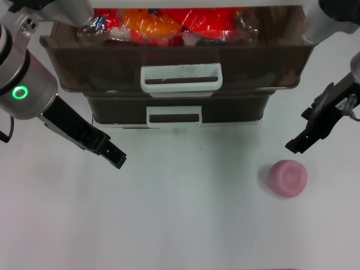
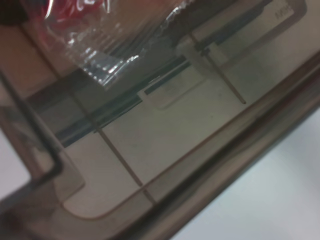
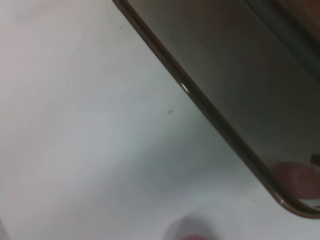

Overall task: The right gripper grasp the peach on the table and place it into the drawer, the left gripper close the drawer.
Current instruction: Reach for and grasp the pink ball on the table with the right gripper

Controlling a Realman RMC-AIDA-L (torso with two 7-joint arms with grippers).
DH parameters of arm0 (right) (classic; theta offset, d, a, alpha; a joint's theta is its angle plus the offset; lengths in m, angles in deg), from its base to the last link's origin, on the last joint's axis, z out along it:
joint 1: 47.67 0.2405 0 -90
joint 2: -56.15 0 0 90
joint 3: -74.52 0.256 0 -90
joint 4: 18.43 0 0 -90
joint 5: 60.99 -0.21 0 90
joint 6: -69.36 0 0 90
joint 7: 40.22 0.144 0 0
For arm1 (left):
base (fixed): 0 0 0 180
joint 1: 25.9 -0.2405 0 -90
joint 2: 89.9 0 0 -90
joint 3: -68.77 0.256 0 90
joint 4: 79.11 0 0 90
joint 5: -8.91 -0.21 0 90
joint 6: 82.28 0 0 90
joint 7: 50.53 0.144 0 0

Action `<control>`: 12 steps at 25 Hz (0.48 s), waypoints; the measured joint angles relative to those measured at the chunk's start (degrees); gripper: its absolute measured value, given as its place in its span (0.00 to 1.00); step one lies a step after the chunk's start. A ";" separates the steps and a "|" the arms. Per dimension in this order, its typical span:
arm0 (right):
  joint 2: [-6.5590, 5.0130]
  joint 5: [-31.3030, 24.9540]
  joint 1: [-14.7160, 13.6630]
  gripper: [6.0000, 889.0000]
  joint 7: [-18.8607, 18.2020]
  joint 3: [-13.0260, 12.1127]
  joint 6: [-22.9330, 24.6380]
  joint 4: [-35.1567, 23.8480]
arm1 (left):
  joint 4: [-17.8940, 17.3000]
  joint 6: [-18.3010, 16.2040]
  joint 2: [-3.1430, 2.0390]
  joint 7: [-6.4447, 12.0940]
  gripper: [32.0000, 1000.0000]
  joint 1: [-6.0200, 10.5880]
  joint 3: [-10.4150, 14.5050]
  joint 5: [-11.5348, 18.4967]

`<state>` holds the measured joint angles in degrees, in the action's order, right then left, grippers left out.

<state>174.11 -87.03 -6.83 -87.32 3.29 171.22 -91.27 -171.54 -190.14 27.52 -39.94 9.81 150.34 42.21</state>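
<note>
The pale pink peach lies on the white table at the front right. My right gripper hangs just above and behind it, slightly to its right, apart from it and holding nothing. The wide smoky-brown drawer stands pulled open at the back, its large white loop handle facing me. My left gripper, on the wrist with the green ring, hovers over the table, in front of the drawer's left corner. The left wrist view looks into the drawer. The right wrist view shows a drawer corner over the table.
Red and orange packets in clear wrap fill the back of the open drawer, and that wrap also shows in the left wrist view. A lower drawer with a smaller white handle is closed beneath it.
</note>
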 joint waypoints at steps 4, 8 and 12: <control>-0.01 0.02 0.02 0.98 0.16 -0.05 0.00 -0.01 | 0.03 -0.10 0.00 0.06 0.88 0.00 -0.10 0.00; -0.02 0.03 0.15 0.98 0.20 -0.12 0.00 -0.02 | 0.52 0.03 0.00 0.15 0.88 0.01 -0.09 0.01; -0.02 0.03 0.29 0.98 0.27 -0.26 0.00 -0.02 | 0.95 0.11 0.01 0.30 0.88 0.04 -0.09 0.00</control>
<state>174.09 -87.00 -6.54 -87.05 3.03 171.23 -91.29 -170.59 -190.03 27.52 -39.64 9.85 150.25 42.21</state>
